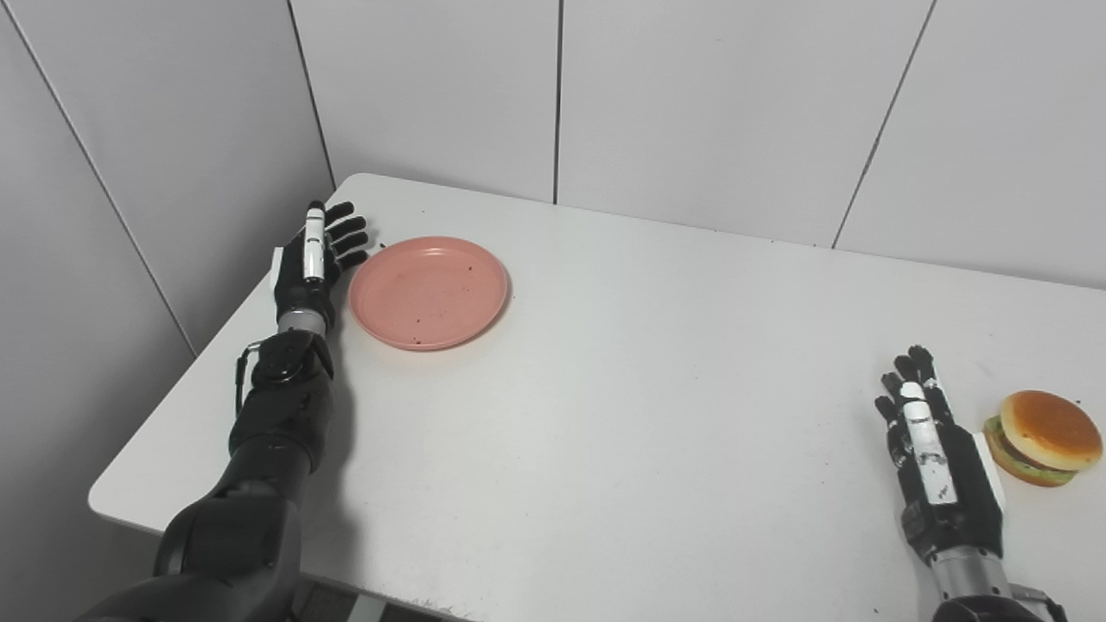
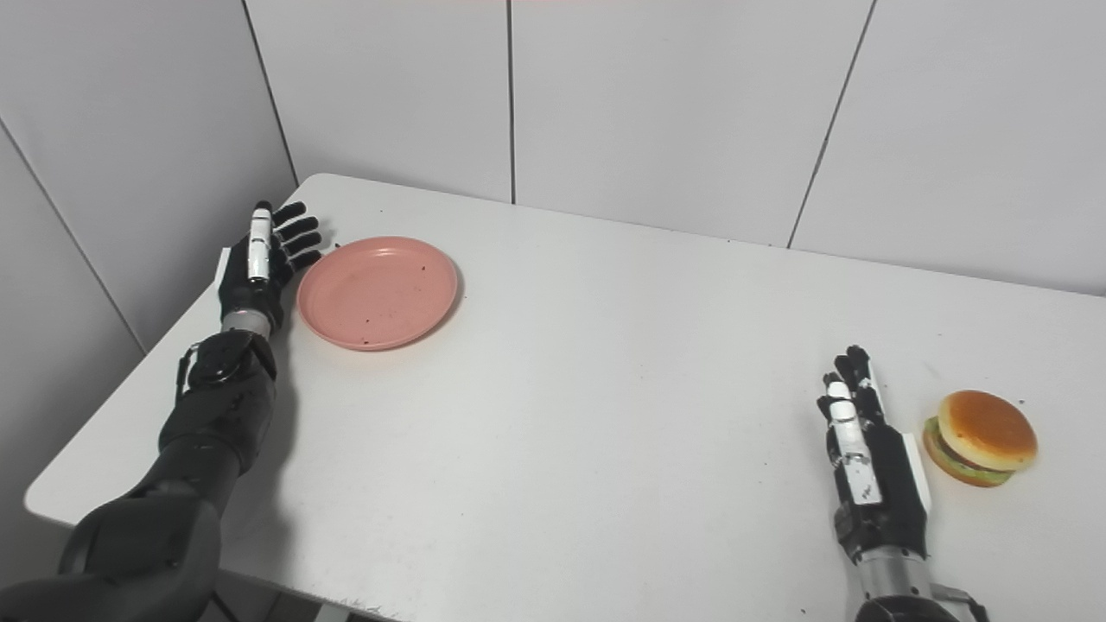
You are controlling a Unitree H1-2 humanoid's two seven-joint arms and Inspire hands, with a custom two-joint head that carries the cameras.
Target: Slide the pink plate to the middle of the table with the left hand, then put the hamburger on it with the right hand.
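Step one in hand: left hand (image 1: 315, 259), fingers spread and empty, sitting just left of round pink plastic plate (image 1: 429, 291) at far left of white surface (image 1: 657, 389). Next: pushing plate rightward to middle. Right hand (image 1: 937, 449) waiting open, empty, beside toy hamburger (image 1: 1043, 436), near right.

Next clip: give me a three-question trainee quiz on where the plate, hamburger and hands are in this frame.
1. True or false: the hamburger lies on the pink plate.
2. Which hand is beside the plate's rim? A) left hand B) right hand C) neither
3. Fill in: the hamburger lies on the white table just to the ____ of the right hand.

Key
1. False. The plate is empty, near the table's far left corner; the hamburger is at the right side.
2. A. Its fingers are spread at the plate's left rim; contact cannot be told.
3. Right. Both hands are open and hold nothing.
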